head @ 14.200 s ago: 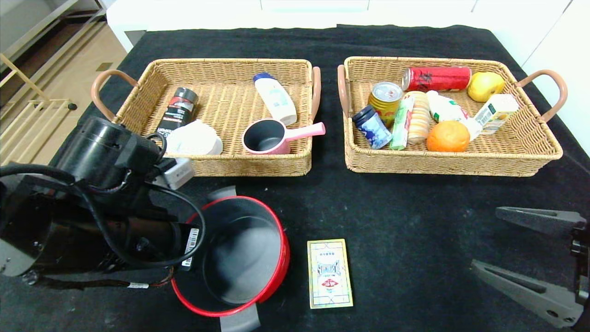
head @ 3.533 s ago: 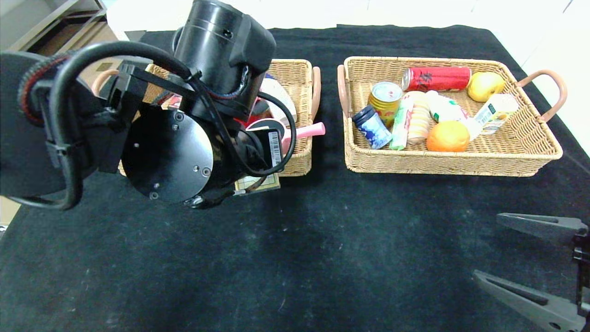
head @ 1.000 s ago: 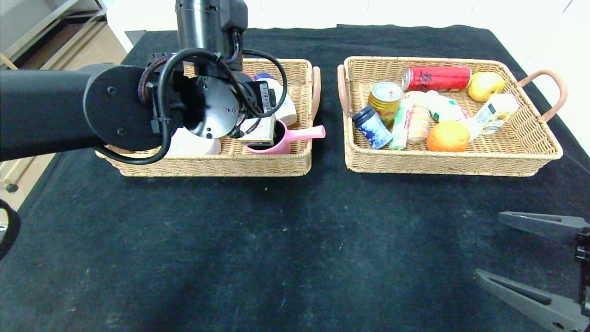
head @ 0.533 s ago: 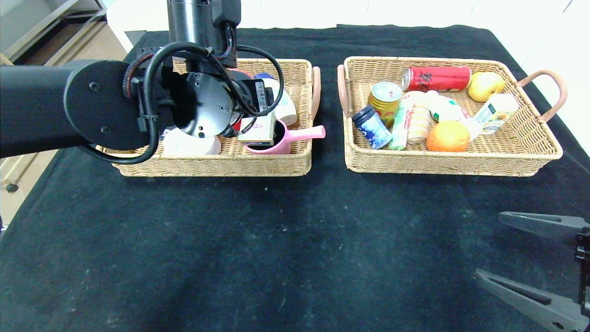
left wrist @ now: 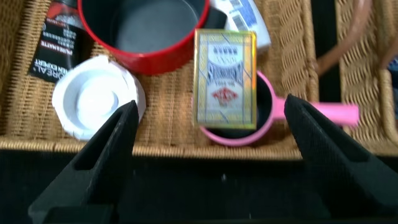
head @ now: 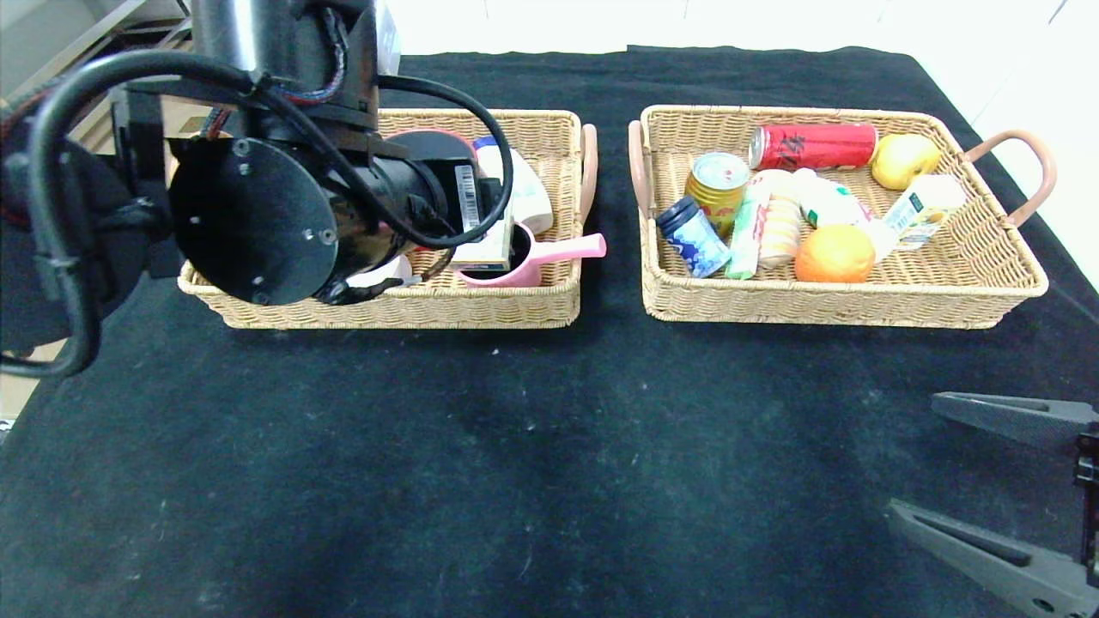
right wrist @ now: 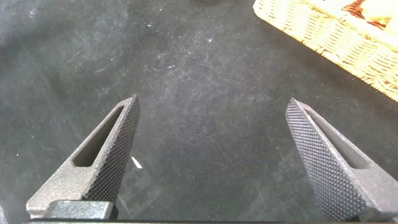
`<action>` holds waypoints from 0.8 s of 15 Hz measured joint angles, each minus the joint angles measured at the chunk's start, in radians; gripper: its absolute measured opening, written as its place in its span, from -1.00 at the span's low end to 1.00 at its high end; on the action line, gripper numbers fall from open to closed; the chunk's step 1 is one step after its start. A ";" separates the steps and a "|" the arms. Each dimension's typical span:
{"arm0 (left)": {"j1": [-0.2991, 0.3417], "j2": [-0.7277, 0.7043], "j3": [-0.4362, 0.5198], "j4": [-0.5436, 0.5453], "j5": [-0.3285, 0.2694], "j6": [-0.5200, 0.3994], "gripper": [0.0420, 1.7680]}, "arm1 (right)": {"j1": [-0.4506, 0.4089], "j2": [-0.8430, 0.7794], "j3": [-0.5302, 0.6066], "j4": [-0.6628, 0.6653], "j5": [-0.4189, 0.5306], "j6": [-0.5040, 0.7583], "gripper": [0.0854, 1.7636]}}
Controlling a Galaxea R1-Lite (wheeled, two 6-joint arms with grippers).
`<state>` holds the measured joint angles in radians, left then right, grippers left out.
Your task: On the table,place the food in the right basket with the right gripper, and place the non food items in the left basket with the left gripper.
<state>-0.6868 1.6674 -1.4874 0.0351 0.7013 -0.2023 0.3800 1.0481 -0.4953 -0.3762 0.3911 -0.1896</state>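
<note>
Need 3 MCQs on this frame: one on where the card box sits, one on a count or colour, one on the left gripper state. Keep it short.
1. Where does the beige card box lie?
A. on the bare table
B. across the pink saucepan in the left basket
C. in the right basket

2. How many baskets have brown loop handles?
A. one
B. two
C. three

3. What state is the left gripper in?
A. shut on the box
B. shut on the red pot
C. open, holding nothing

Answers:
1 B: the left wrist view shows the box resting over the saucepan's mouth.
2 B: the left basket and right basket stand side by side.
3 C: its fingers stand wide apart, clear of the box.
</note>
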 joint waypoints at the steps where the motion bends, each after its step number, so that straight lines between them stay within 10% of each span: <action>1: -0.021 -0.032 0.046 -0.002 -0.001 -0.001 0.92 | 0.000 0.000 0.000 0.000 0.001 0.000 0.94; 12: -0.150 -0.333 0.436 -0.001 -0.036 -0.013 0.93 | -0.017 -0.003 -0.016 -0.007 0.000 0.001 0.94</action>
<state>-0.8366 1.3345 -1.0511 0.0340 0.6649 -0.2149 0.3628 1.0449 -0.5117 -0.3828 0.3915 -0.1889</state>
